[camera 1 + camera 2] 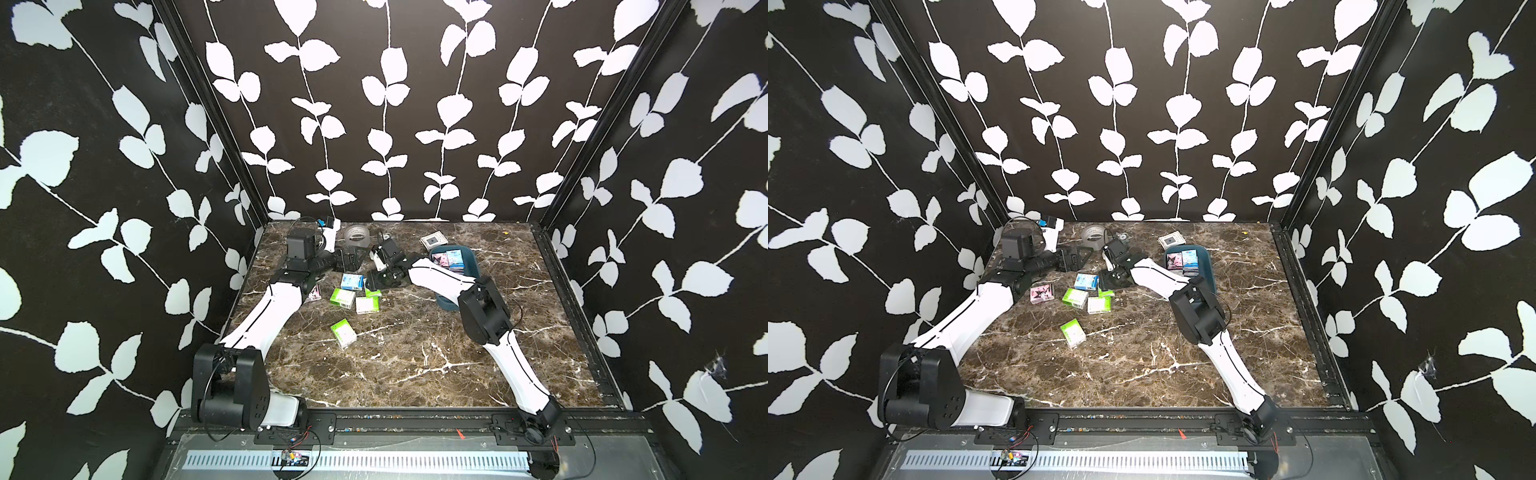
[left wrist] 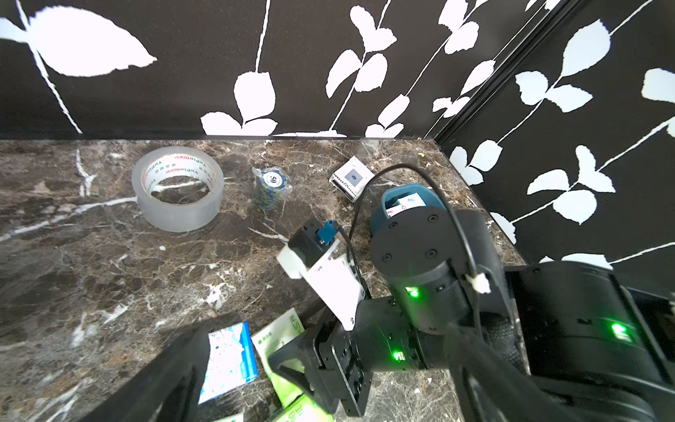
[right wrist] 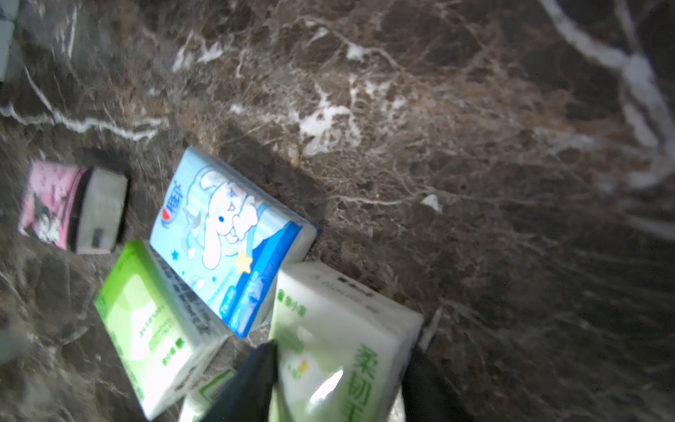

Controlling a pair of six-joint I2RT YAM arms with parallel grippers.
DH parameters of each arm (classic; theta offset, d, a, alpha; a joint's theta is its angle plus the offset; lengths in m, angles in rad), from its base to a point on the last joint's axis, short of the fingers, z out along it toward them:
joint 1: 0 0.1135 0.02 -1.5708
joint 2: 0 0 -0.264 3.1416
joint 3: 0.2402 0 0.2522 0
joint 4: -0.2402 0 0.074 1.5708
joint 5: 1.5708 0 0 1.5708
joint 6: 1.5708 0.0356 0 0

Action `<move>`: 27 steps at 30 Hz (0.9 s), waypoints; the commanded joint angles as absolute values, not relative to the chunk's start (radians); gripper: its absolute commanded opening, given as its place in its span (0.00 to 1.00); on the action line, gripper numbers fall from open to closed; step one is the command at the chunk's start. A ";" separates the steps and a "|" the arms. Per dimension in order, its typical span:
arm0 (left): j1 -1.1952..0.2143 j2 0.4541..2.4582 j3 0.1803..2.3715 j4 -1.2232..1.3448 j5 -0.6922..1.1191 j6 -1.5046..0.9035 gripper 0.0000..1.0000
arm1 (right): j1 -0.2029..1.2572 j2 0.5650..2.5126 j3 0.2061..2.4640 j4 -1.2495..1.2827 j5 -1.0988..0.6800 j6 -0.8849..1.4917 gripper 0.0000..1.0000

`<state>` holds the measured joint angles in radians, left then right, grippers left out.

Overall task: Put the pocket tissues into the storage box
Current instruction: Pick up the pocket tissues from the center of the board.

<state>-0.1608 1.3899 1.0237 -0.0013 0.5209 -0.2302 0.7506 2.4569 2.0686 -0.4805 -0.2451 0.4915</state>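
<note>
Since the storage box (image 1: 473, 261) stands by the desk's (image 1: 415, 361) far edge, right of centre, fetching seems to fall to the arm on that side. Both top views: several packs (image 1: 1183, 262) lie flat in the box's far end. The loose pocket tissues (image 1: 353, 297) cluster left of centre toward the far edge. A lone green one (image 1: 343, 332) sits nearer the desk's middle, and a pink pack (image 1: 1042, 293) lies beside the left forearm. The right gripper (image 1: 373, 289) reaches down at the cluster's box-side end. The left gripper (image 1: 353, 257) hangs spread and empty toward the far edge, raised just beyond the cluster, likely to leave room. Left wrist view: a tape roll (image 2: 178, 188), a wrapped chip stack (image 2: 272, 186) and a white packet (image 2: 352, 179) line the far edge, none of them task items. The box rim shows beyond the right arm's wrist. Right wrist view: a green pack (image 3: 339, 339) sits between the dark fingers (image 3: 252, 380), which lie against its two long sides. It isn't clamped yet, as the fingers are still closing. The grip across the narrow width suits a flat pack. A blue pack (image 3: 226, 237) touches its corner and could drag along when it lifts.
</note>
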 commanded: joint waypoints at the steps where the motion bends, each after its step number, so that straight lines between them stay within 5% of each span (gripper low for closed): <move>1: -0.158 1.352 1.008 -0.016 0.503 -0.194 0.99 | 0.760 2.480 2.105 -0.515 -0.244 0.483 0.31; 6: -0.156 1.350 1.009 -0.020 0.504 -0.191 0.99 | 0.760 2.465 2.091 -0.518 -0.226 0.483 0.09; 13: -0.157 1.358 1.013 -0.014 0.525 -0.204 0.99 | 0.749 2.333 1.984 -0.408 -0.221 0.468 0.07; 27: -0.230 1.458 1.103 0.018 0.619 -0.248 0.99 | 0.490 1.695 1.359 -0.250 -0.088 0.398 0.06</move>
<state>-0.1902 1.4307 1.0512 0.0017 0.5728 -0.2443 0.5274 1.7344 1.4528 -0.2478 -0.1471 0.4332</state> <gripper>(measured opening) 0.990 0.177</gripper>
